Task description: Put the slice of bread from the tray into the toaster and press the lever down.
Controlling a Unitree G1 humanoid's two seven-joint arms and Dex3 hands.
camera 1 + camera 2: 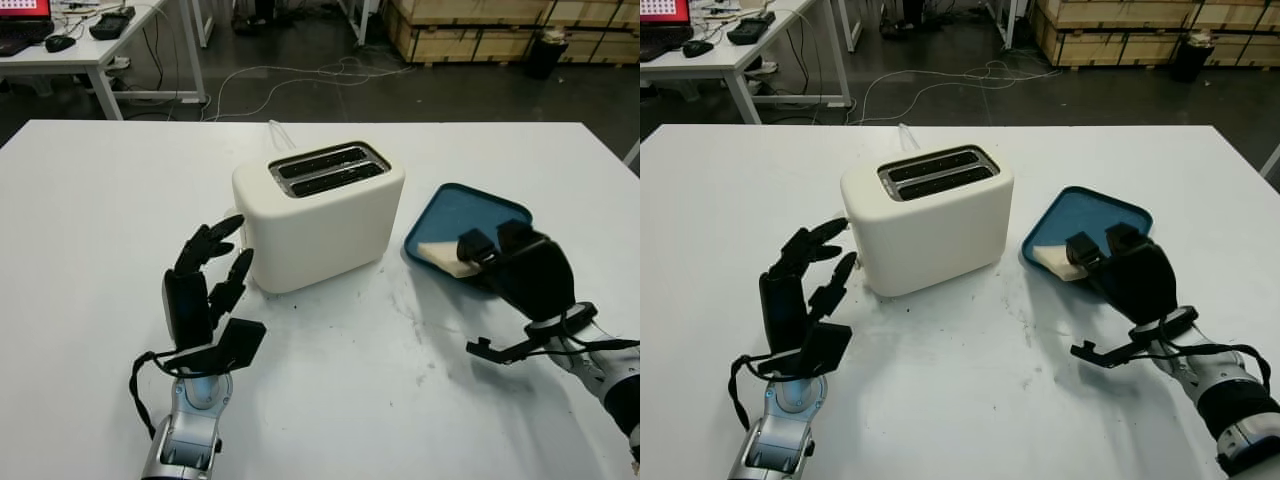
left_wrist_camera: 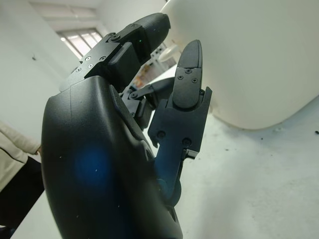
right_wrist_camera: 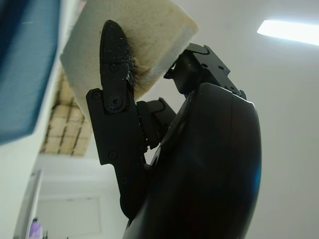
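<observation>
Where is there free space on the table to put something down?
Bare table lies in front of the toaster, between the left robot hand and the right robot hand. It is crowded at the tray, where the right robot hand grips the bread.

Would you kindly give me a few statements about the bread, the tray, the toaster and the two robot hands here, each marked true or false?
1. The right robot hand grips the slice of bread at the blue tray. True.
2. A slice already sits in the toaster. False: both slots on top are empty.
3. The left robot hand is open beside the toaster, holding nothing. True.
4. The tray lies to the toaster's left, by the left robot hand. False: it lies to the toaster's right, by the right robot hand.
5. The toaster is tipped on its side. False: it stands upright, slots facing up.
</observation>
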